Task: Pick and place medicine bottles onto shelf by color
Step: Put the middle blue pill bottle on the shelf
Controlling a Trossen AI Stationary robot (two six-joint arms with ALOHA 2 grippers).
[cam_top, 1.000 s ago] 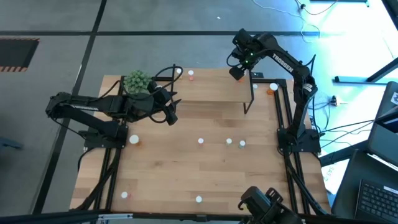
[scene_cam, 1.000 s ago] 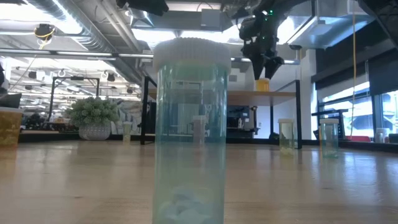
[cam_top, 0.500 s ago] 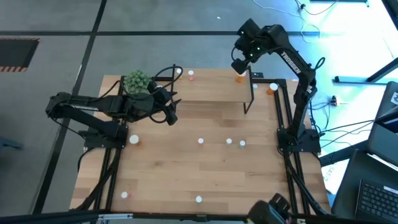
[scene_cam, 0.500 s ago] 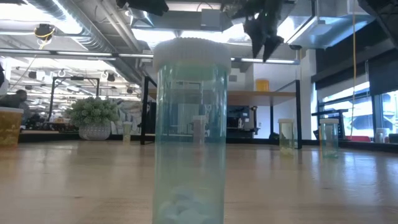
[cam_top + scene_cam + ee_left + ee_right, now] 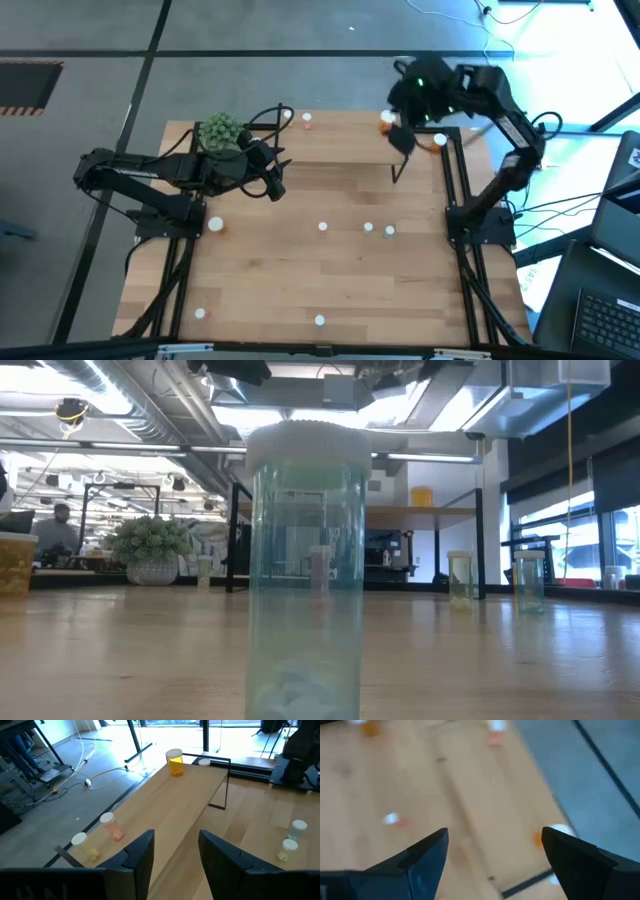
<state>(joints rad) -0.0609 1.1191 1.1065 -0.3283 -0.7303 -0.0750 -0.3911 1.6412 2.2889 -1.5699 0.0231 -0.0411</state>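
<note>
High view: right gripper [image 5: 405,138] above far right end of small light-wood shelf on thin black legs [image 5: 340,146], jaws spread wide, empty. Orange medicine bottle with pale cap [image 5: 386,122] stands upright on shelf's far right corner, apart from jaws. Left gripper [image 5: 274,176] near shelf's left end, beside green spiky plant ball [image 5: 221,131]; jaws part open, nothing between them. Pink bottle [image 5: 112,826] and yellowish bottle [image 5: 85,845] on shelf's far left edge. Pale-capped small bottles [image 5: 368,229] scattered on wooden counter [image 5: 300,280].
</note>
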